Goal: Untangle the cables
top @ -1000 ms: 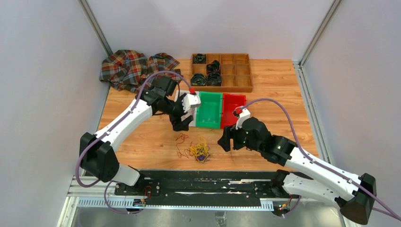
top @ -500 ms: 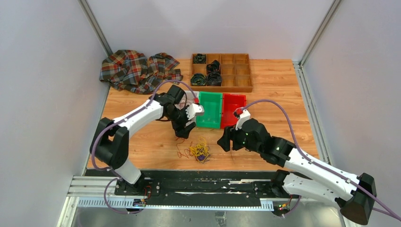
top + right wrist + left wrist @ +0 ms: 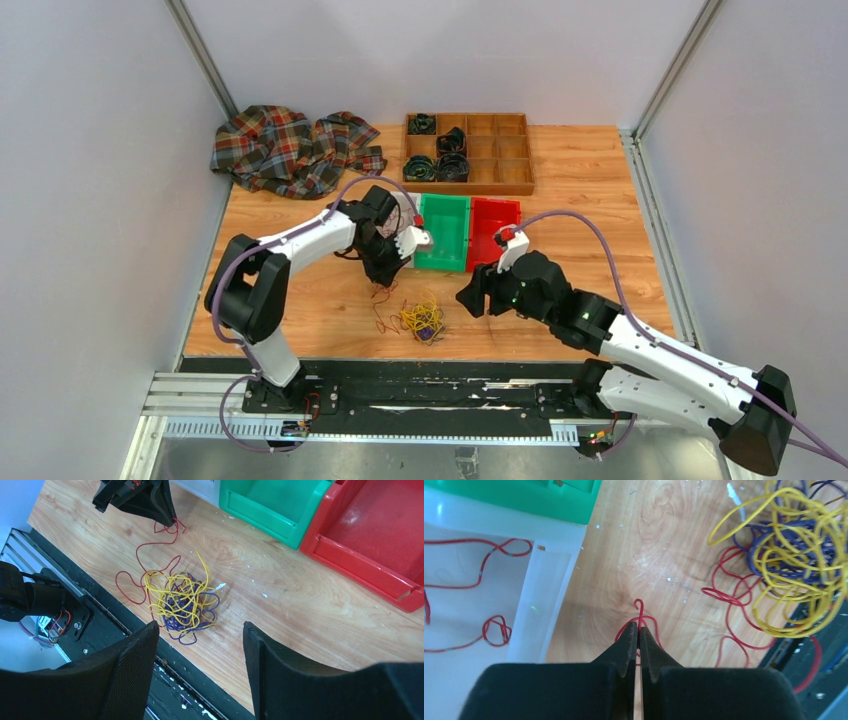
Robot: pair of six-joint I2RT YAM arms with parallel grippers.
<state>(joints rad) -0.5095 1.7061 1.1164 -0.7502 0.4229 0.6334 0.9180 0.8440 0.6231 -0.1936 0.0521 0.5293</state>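
The cables lie near the table's front edge as a tangle of yellow and purple-blue wires (image 3: 422, 318) (image 3: 794, 565) (image 3: 182, 602), with red loops trailing off to its left. My left gripper (image 3: 639, 630) (image 3: 384, 281) is down at the wood, shut on one red cable (image 3: 640, 611) (image 3: 160, 540) just left of the heap. The right gripper (image 3: 200, 626) (image 3: 472, 298) hovers open to the right of the tangle, nothing between its fingers (image 3: 135, 660). More red cable (image 3: 479, 575) lies inside a white bin (image 3: 549, 580).
A green bin (image 3: 443, 232) and a red bin (image 3: 492, 232) stand side by side behind the tangle. At the back are a wooden compartment tray (image 3: 500, 150) with black coils and a plaid cloth (image 3: 285, 148). A black rail (image 3: 400, 385) runs along the front edge.
My left arm came down from the bins toward the front, and its jaws closed on the red cable. The right gripper stayed almost where it was.
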